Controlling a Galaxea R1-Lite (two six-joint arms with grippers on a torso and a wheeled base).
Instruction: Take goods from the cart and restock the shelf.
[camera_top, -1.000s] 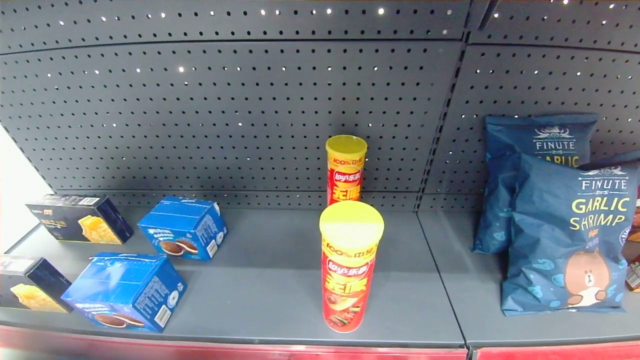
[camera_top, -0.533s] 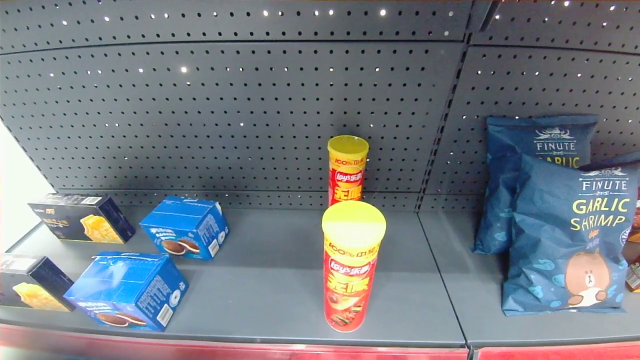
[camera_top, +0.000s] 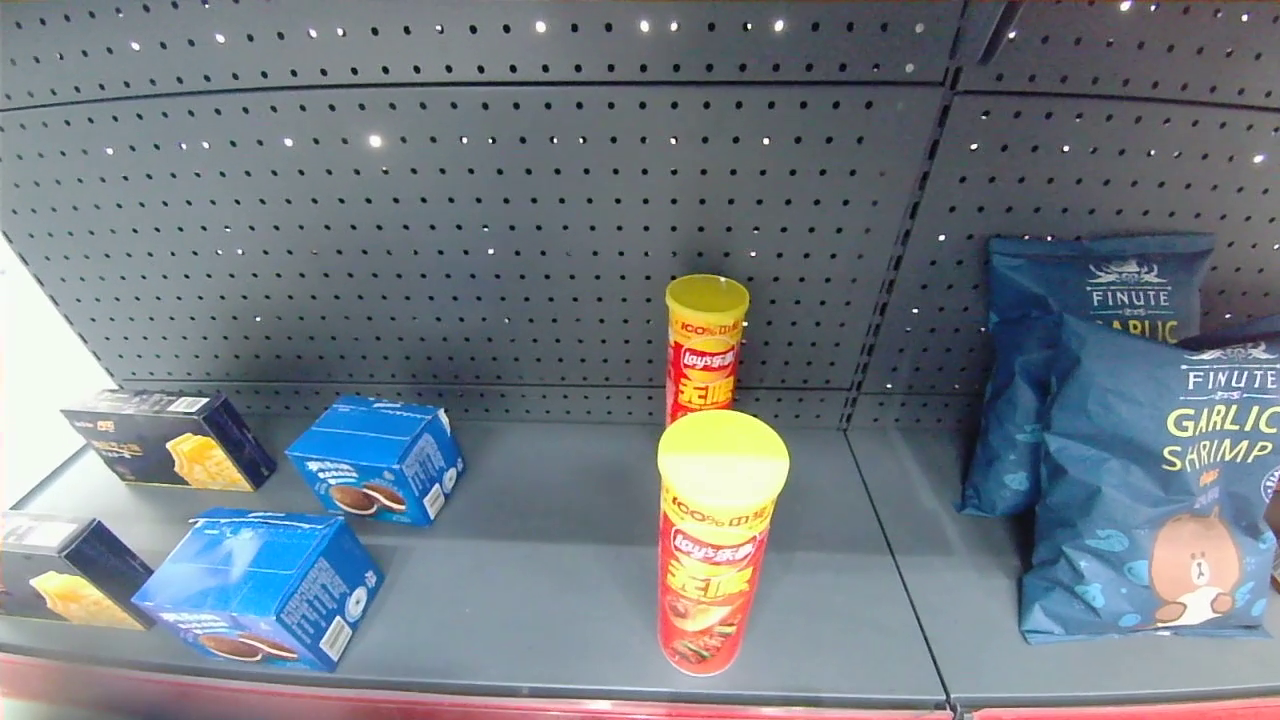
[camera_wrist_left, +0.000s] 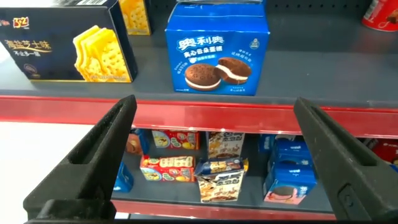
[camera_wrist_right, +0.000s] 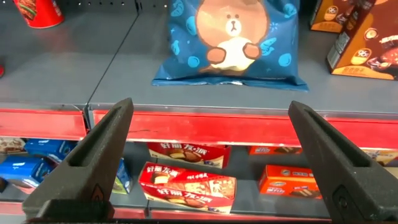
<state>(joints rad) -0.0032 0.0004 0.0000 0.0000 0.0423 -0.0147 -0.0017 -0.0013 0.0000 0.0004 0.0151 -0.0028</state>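
Observation:
The grey shelf (camera_top: 540, 560) holds two red chip cans with yellow lids, one at the front (camera_top: 722, 540) and one at the back (camera_top: 706, 345). On its left lie two blue cookie boxes (camera_top: 262, 590) (camera_top: 378, 470) and two dark cracker boxes (camera_top: 170, 440) (camera_top: 60, 570). Blue garlic shrimp bags (camera_top: 1150, 490) lean at the right. My left gripper (camera_wrist_left: 214, 106) is open and holds nothing, in front of the shelf's red edge, facing a blue cookie box (camera_wrist_left: 217, 53). My right gripper (camera_wrist_right: 209, 107) is open and holds nothing, facing a shrimp bag (camera_wrist_right: 230, 40).
A lower shelf under the red edge (camera_wrist_left: 211, 111) carries several small snack boxes (camera_wrist_left: 214, 177) (camera_wrist_right: 186, 180). Brown boxes (camera_wrist_right: 357, 37) stand beside the shrimp bag. The pegboard back wall (camera_top: 500, 230) closes the shelf. Bare shelf lies between the cookie boxes and the cans.
The whole head picture has slid slightly to the right and down, so the camera has moved. The goods on the shelf have kept their places.

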